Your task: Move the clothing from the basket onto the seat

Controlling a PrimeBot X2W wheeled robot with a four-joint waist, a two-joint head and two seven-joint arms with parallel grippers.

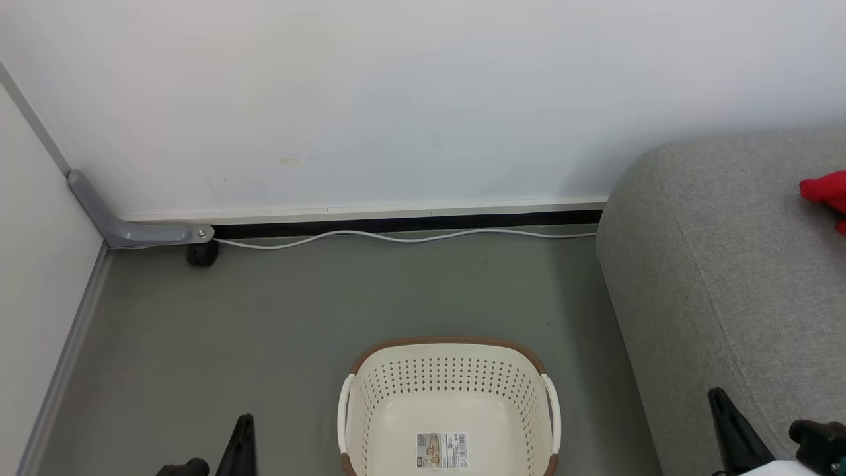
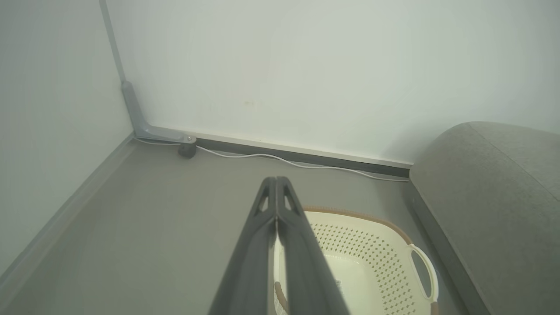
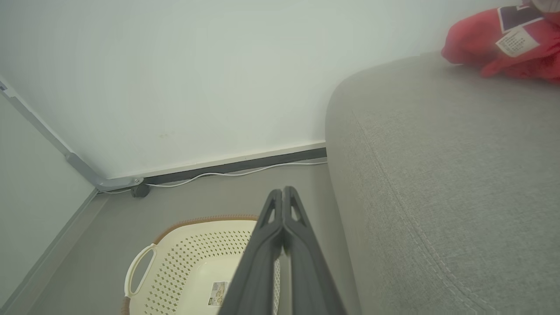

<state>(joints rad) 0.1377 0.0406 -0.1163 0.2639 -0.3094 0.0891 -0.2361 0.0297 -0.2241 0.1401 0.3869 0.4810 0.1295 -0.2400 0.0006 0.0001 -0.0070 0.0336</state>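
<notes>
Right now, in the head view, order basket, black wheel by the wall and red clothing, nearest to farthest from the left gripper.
From the left gripper:
1. basket, just to its right.
2. black wheel, ahead at the wall.
3. clothing, far right on the seat.

The left hand [image 2: 276,186], fingers pressed together, points over the cream basket [image 2: 367,249] standing on the floor [image 2: 153,227] near the grey seat [image 2: 494,201]

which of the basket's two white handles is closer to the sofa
The handle on the right side of the basket in the head view: it faces the grey sofa, while the other handle faces the side wall.
</notes>
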